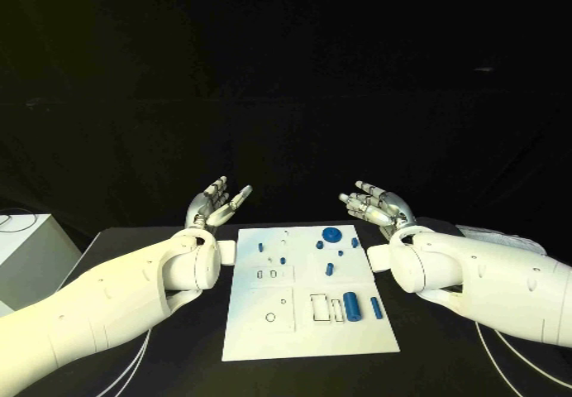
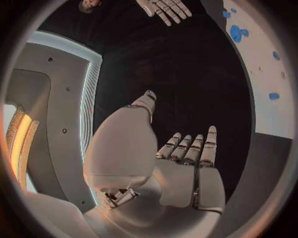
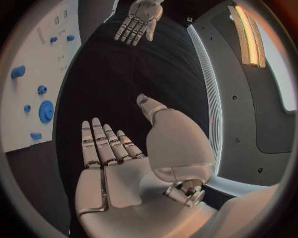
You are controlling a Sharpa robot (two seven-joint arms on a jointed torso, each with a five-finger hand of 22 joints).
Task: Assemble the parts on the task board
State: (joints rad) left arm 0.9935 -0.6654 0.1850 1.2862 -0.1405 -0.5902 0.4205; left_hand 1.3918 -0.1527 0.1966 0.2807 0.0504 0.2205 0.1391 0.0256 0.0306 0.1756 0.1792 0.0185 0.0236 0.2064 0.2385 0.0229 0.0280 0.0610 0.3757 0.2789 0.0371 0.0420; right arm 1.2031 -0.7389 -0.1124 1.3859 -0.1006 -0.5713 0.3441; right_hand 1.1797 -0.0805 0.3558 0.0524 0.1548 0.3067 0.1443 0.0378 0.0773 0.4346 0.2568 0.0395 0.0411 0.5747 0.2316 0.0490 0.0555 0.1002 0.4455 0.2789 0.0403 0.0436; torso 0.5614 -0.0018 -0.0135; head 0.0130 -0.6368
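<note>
Smooth white arm shells; silver segmented left robot hand (image 1: 216, 203); matching right robot hand (image 1: 377, 204).

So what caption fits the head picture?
Both robot hands, left and right, open beside the white task board.

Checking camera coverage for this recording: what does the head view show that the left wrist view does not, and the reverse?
Head view alone: the whole task board, with its near half, where a blue cylinder on its side and a blue bar sit, and both arms. Left wrist view alone: the left hand's palm close up, fingers straight and holding nothing. Both share the right hand, also open, and the blue disc near the board's far end.
</note>
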